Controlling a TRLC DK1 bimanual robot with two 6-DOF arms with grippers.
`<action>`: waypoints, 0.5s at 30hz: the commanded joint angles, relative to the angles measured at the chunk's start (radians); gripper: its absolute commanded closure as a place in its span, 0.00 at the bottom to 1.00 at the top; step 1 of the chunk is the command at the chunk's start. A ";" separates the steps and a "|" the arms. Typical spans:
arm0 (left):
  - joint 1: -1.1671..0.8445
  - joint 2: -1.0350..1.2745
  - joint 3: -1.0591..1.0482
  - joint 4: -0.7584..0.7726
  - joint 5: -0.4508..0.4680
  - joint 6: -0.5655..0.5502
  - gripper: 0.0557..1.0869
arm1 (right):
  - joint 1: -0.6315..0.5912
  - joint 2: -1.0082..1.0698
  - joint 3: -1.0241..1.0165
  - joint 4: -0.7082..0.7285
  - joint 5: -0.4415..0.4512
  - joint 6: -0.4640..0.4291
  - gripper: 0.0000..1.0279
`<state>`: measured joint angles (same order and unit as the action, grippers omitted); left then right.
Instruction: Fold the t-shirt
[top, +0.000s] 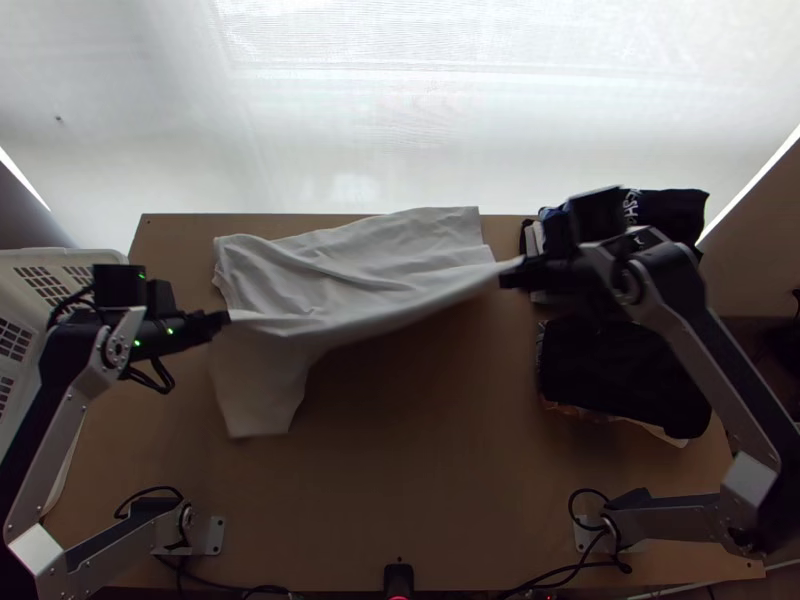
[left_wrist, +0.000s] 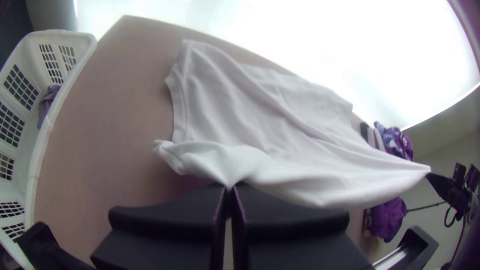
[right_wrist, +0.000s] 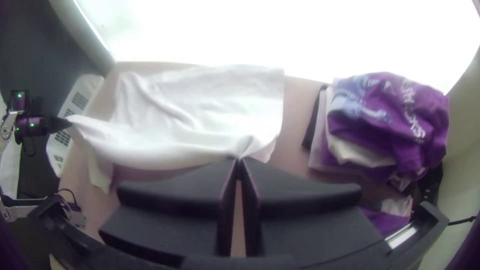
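Both your grippers pinch the near side of the white t-shirt (top: 350, 265). The left gripper (top: 228, 317) is closed on a bit of cloth near one end; the right gripper (top: 505, 274) is closed on the other end, toward the table's right edge. Likely reason: two spread grips keep that side taut so you can carry it over as one straight fold. The shirt sits along the far edge of the table (top: 430, 480), left of centre, probably to give you room on the near side. The piles, one of folded clothes (top: 672, 212) by the far right corner and a dark pile (top: 620, 375) nearer you, look parked out of the way, as does the white basket (top: 35, 285) off the left edge.

Shirt: plain white, far part lying on the table with soft creases, near side pulled into a sagging band between the grips. A flap, maybe a sleeve, drops toward the near edge below your left gripper. No neat fold visible; judge it early. Watch for the sag rucking under.
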<state>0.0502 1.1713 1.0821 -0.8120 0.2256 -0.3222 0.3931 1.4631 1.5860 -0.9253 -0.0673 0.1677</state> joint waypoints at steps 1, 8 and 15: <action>0.139 0.036 0.211 0.005 0.041 -0.089 0.96 | -0.054 -0.087 0.238 0.013 0.006 -0.007 0.97; 0.246 0.002 0.315 0.005 0.073 -0.160 0.96 | -0.091 -0.158 0.344 0.037 0.006 -0.013 0.97; 0.300 -0.144 0.409 0.004 0.167 -0.201 0.96 | -0.108 -0.377 0.239 0.187 0.008 -0.051 0.97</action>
<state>0.2878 1.1389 1.3941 -0.8074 0.3244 -0.4725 0.3077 1.2682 1.8809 -0.8726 -0.0673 0.1482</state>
